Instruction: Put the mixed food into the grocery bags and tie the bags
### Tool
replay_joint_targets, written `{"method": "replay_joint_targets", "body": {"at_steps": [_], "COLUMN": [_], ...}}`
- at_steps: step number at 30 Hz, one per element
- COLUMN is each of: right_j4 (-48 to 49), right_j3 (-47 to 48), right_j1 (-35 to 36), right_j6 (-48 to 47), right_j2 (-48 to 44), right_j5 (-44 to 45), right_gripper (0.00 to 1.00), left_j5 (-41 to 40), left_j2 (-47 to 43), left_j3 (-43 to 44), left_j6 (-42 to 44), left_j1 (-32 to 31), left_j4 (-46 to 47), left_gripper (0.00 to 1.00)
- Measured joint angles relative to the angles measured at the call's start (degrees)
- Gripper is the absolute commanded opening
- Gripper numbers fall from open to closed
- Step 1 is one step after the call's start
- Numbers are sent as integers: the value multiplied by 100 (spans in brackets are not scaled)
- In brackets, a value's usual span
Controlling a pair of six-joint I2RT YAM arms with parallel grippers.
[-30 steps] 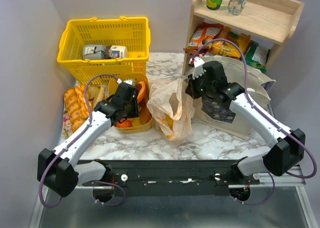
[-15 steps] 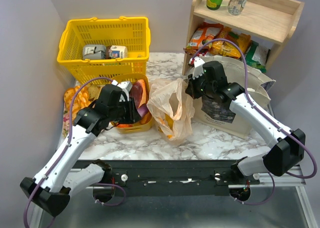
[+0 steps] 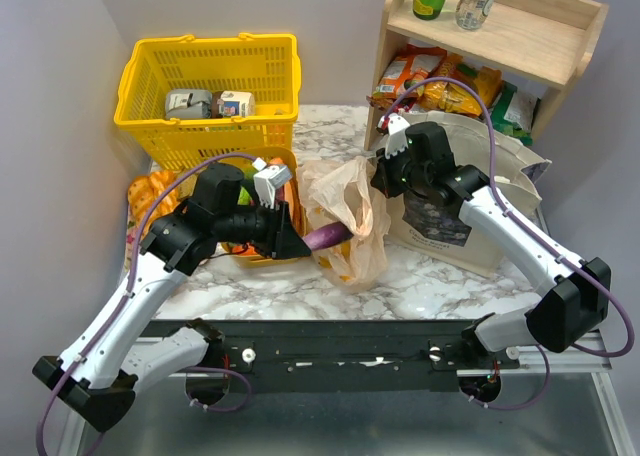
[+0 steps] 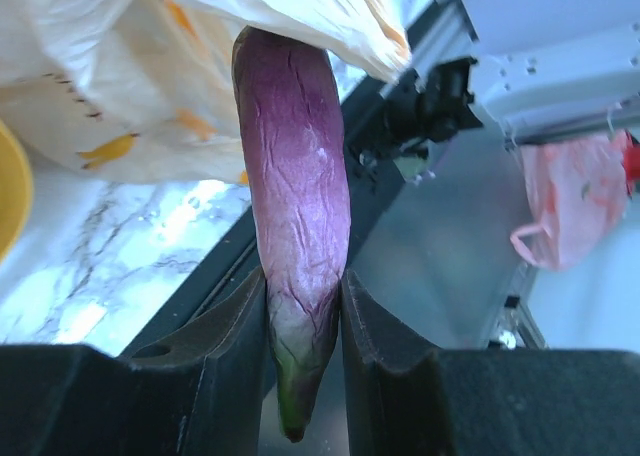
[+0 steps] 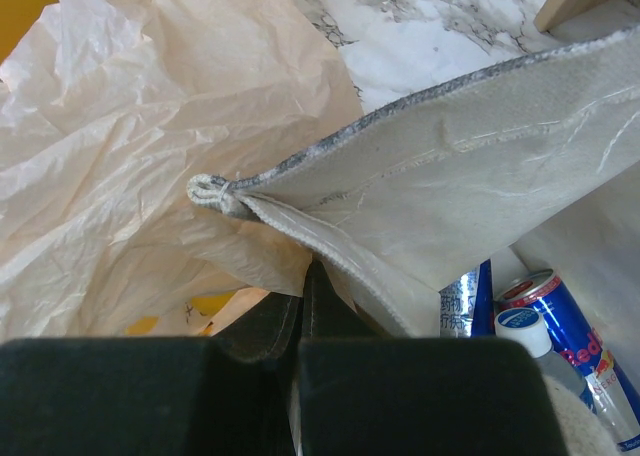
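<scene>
My left gripper (image 3: 293, 241) is shut on the stem end of a purple eggplant (image 3: 326, 237). It holds the eggplant level, its tip at the mouth of the peach plastic bag (image 3: 352, 211). In the left wrist view the eggplant (image 4: 295, 176) sits between my fingers (image 4: 225, 346), its far end under the bag's rim (image 4: 120, 96). My right gripper (image 3: 386, 180) is shut on the peach bag's rim (image 5: 120, 156), next to the edge of the canvas tote (image 5: 480, 186). Two drink cans (image 5: 560, 326) stand inside the tote (image 3: 450, 221).
A yellow tray (image 3: 262, 254) with more fruit lies under my left arm. Bread loaves (image 3: 148, 191) lie at the far left. A yellow basket (image 3: 210, 76) stands at the back left. A wooden shelf (image 3: 490, 31) with snack packets stands behind the tote.
My left gripper has lifted the eggplant out of the yellow tray and swung it right to the peach bag's mouth. My right gripper has not moved.
</scene>
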Motion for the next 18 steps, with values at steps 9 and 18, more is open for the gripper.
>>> {"method": "replay_joint_targets", "body": {"at_steps": [9,18], "right_j4": [0,-2], "right_j3": [2,2], "right_j1": [0,0], "right_j6": [2,2], "right_j2": [0,-13], "right_j5": [0,7], "right_gripper": [7,7], "left_j5": [-328,-1862], "left_j2": [258,1067], "left_j3": [-111,-514], "left_j6": [-354,-1392], "left_j1": [-160,-343], "left_j4": [761,1578], "left_gripper": [0,34]}}
